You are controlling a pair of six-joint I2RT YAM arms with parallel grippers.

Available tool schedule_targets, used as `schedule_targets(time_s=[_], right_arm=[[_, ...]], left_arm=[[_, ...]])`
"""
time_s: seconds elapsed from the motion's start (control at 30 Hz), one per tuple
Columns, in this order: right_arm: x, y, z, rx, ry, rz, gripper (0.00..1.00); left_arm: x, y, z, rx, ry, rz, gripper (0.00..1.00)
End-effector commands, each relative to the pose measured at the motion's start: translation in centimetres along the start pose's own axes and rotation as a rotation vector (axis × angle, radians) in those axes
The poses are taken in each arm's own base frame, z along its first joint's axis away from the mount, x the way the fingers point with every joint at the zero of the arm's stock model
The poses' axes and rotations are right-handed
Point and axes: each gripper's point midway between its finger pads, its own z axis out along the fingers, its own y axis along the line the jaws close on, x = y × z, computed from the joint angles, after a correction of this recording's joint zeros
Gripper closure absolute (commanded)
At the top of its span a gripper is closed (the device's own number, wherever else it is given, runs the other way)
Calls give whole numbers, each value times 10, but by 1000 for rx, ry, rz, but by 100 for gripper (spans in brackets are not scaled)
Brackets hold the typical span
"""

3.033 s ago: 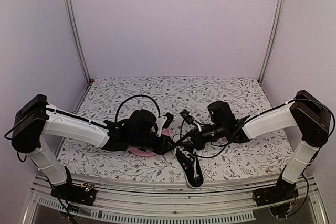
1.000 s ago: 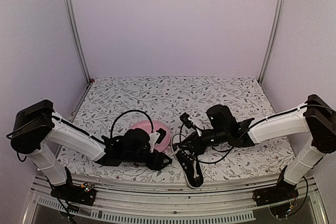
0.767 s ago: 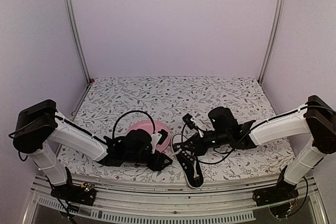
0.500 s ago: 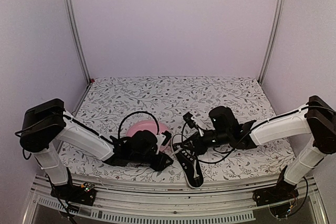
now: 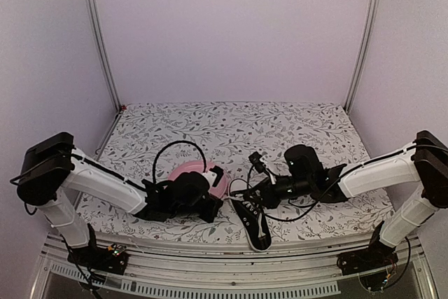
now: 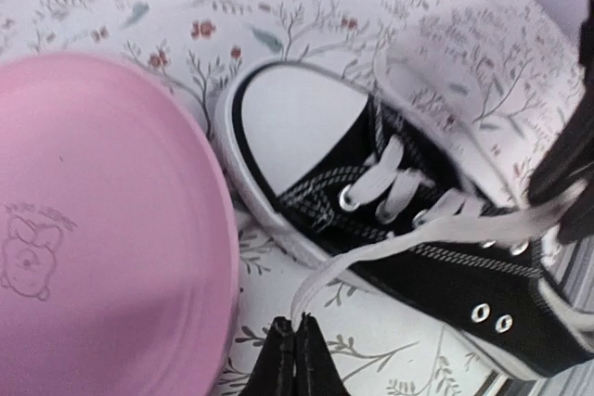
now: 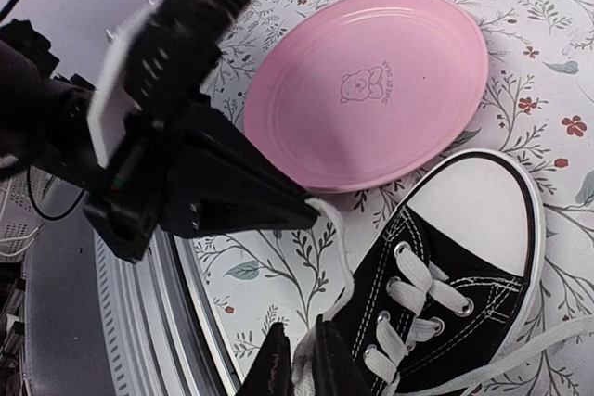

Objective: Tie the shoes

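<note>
Pinching the end of a white lace [image 6: 371, 249], the left gripper [image 6: 295, 345] is closed at the bottom centre of its wrist view. The pink plate [image 6: 93, 183] fills the left and the black sneaker [image 6: 445, 271] lies at right. The right gripper [image 7: 302, 354], low in its own view, has lace between slightly parted fingers; whether it is clamping the lace I cannot tell.
</note>
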Motion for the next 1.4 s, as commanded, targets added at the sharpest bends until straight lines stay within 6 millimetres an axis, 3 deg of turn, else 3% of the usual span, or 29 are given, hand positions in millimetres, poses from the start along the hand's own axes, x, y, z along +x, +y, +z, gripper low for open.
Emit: schedule_targets(time_s=[0.0,0.1,0.13,0.2,0.3,0.47,0.63,0.83,1.0,1.13,1.27,1.37], right_arm=[[3,10,-5,-61,-5,15,80],[2,11,-10,-51,-10,25,55],[-3,11,-13,-41,-24,21,50],[-16,10,-19,-8,-51,20,31],[-39,2,-29,47,-84,22,24],[-64,5,-30,23,-100,-19,24],[-77,3,-7,1,-51,-49,32],[-83,4,9,-28,-29,-65,52],[-87,5,13,-41,-32,-74,73],[-90,5,12,-41,-42,-82,96],[-93,-3,5,21,-73,-63,98],[-97,-20,-6,114,-111,4,98]], left_arm=[[-67,-7,-36,0,-212,-28,100],[-95,-9,-47,42,-280,-35,100],[-102,-10,-49,62,-293,-33,100],[-111,-13,-49,111,-306,-22,100],[-117,-17,-48,142,-310,12,100],[-125,-19,-45,152,-301,55,100],[-128,-20,-43,166,-304,62,100],[-130,-21,-43,171,-305,78,100],[-131,-21,-44,174,-307,85,100],[-132,-21,-43,174,-312,90,100],[-140,-13,-41,147,-328,75,99],[-152,-5,-39,120,-346,45,76]])
